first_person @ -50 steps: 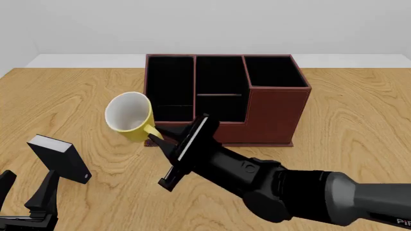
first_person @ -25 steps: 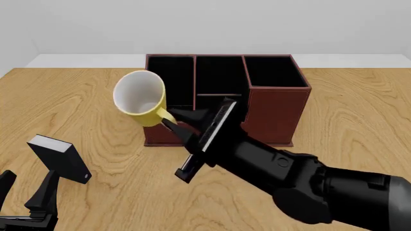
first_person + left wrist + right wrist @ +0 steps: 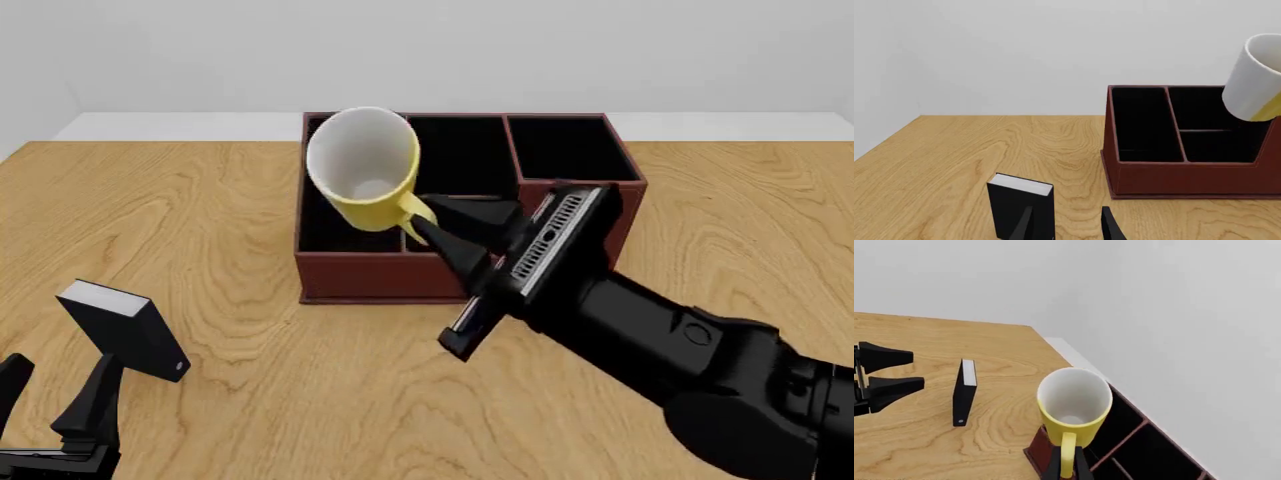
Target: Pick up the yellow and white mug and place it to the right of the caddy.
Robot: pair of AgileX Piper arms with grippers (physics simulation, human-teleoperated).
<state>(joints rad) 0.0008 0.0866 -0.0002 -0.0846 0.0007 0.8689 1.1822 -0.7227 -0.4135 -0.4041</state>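
Observation:
The yellow and white mug (image 3: 367, 170) hangs in the air, tipped so its white inside faces the front camera, in front of the caddy's left compartments. My right gripper (image 3: 427, 232) is shut on its yellow handle (image 3: 1067, 452). The caddy (image 3: 577, 235), a reddish-brown box with black-lined compartments, stands at the table's far middle. The left wrist view shows the mug (image 3: 1254, 80) high above the caddy (image 3: 1187, 177). My left gripper (image 3: 54, 398) rests open and empty at the near left.
A small black block with a white edge (image 3: 123, 325) stands upright just ahead of the left gripper (image 3: 1066, 227), seen also in the wrist views (image 3: 1021, 202). Bare wooden table (image 3: 747, 230) lies right of the caddy.
The right gripper has lifted the mug off the table at the caddy's left and carried it up and to the right. The left arm has not moved.

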